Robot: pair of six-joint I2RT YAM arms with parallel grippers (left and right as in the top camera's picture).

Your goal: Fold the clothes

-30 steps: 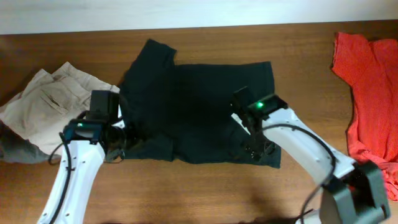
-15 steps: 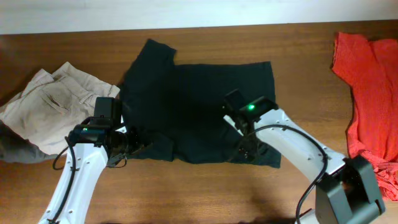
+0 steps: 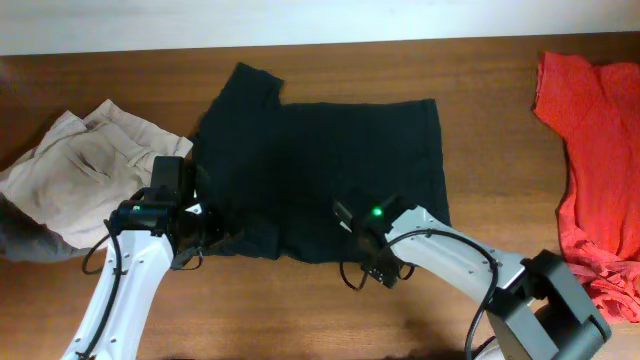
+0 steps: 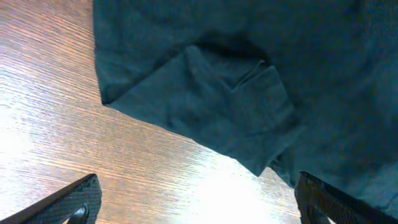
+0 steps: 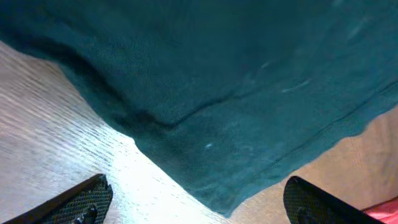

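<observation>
since the earlier frame the right arm has swung off the near-right part of the black t-shirt (image 3: 320, 160) toward the middle of the bench's (image 3: 480, 80) near edge. the left arm has shifted only slightly and sits by the shirt's near-left sleeve.

**task item**
- the black t-shirt lies spread flat on the middle of the bench, reaching from close to the far edge down toward the near edge.
- one sleeve points to the far-left. the other sleeve, at the near-left, is creased and partly folded over itself.
- the straight stitched border faces the right end of the bench.

**right tool** (image 5: 197, 186)
- fingers spread wide and pinching nothing.
- the wrist view shows the shirt's stitched border running across the frame, with bare wood on one side of it.
- both fingertips (image 5: 93, 193) are over wood, just beside the cloth. contact with the cloth cannot be told.

**left tool** (image 4: 196, 190)
- fingers spread wide and pinching nothing.
- the folded sleeve lies ahead of the tool, between the lines of the two fingers.
- one fingertip is over bare wood, the other over the edge of the cloth.

**other items**
- beige trousers (image 3: 75, 170) lie bunched at the left end of the bench, just beside the left arm.
- a red garment (image 3: 590, 130) lies at the right end, well apart from the shirt.
</observation>
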